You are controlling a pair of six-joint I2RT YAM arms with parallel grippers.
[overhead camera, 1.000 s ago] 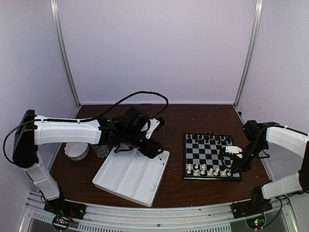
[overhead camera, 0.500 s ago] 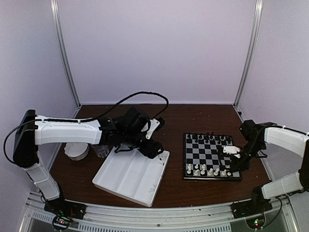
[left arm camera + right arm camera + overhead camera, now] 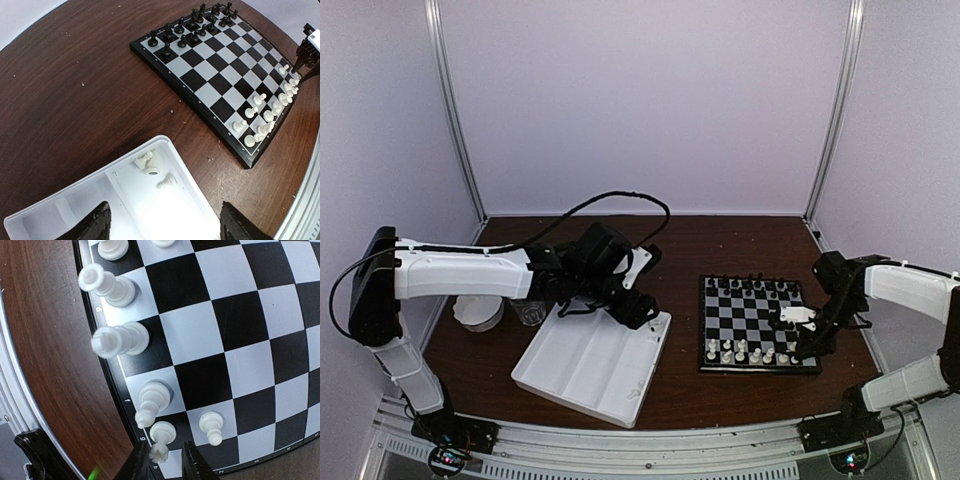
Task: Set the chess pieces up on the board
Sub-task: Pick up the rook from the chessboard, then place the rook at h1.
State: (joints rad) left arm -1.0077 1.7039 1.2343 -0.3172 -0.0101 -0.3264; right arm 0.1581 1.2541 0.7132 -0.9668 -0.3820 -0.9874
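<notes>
The board (image 3: 756, 318) lies flat on the right half of the dark desk (image 3: 690, 250), near the white tray (image 3: 582, 372) that sits to its left. Black pieces (image 3: 752, 287) stand along its far edge and white pieces (image 3: 750, 351) along its near edge. Our left fingers (image 3: 96, 226) hang spread wide over the tray, holding nothing. Three loose white pieces (image 3: 168, 181) lie in a compartment corner just ahead of them. Our right fingers (image 3: 141, 466) stand over the board's near right corner, drawn close on either side of the head of one white piece (image 3: 161, 432). We cannot tell whether they pinch it.
</notes>
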